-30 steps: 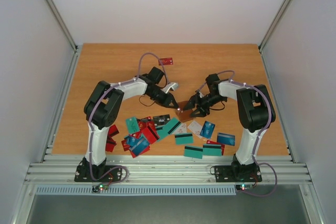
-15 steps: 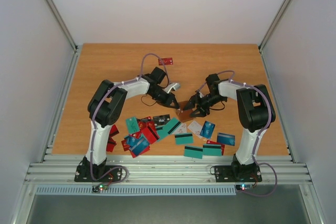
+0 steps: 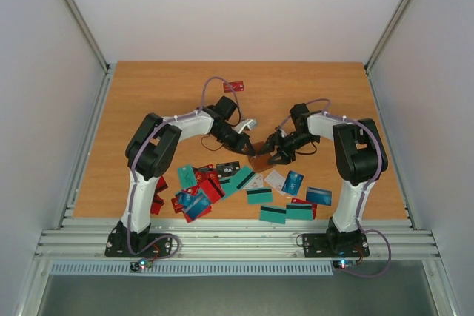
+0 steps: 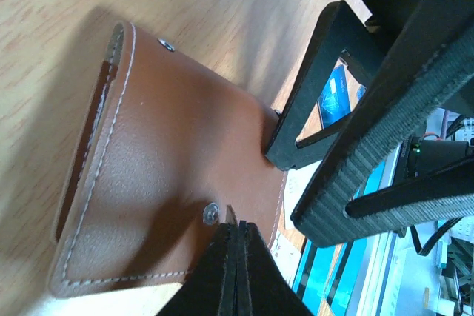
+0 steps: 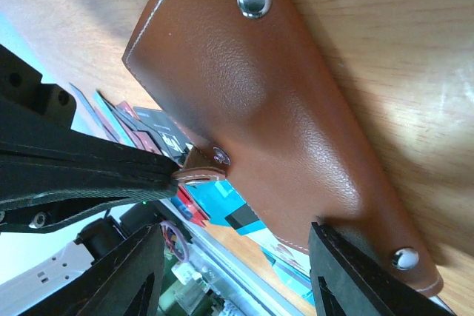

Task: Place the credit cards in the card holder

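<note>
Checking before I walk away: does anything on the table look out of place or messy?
One red card lies alone toward the far side of the table, well apart from the other credit cards, which sit in a loose, overlapping scatter along the near side.

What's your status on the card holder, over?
Left gripper shut on card holder edge. Right gripper open, one finger against holder. Credit cards loose on table, none gripped. No obstruction seen.
</note>
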`<state>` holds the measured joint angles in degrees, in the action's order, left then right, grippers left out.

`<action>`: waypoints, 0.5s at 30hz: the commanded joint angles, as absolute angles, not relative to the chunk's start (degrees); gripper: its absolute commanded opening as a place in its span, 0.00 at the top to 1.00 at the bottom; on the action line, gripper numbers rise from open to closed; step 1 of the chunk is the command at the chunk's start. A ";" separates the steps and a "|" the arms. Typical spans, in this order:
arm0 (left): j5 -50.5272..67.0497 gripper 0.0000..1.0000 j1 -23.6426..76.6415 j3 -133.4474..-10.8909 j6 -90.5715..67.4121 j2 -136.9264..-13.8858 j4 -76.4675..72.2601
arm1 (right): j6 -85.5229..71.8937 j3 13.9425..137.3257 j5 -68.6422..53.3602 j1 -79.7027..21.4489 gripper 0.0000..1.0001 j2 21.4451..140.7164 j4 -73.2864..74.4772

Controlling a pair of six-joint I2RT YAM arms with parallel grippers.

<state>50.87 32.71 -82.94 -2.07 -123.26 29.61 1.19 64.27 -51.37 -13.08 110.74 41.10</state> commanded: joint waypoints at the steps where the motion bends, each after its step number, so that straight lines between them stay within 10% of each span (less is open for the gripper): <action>1: 52.04 1.00 33.72 -85.08 -1.78 -125.82 29.42 | 2.11 65.13 -48.52 -13.10 0.45 112.70 39.28; 15: 47.80 1.00 34.19 -87.42 -1.81 -128.17 30.71 | 2.15 65.37 -48.71 -13.10 0.45 112.46 39.45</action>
<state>49.76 33.54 -85.73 -2.13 -126.21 30.20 1.19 64.51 -51.48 -13.08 110.91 41.12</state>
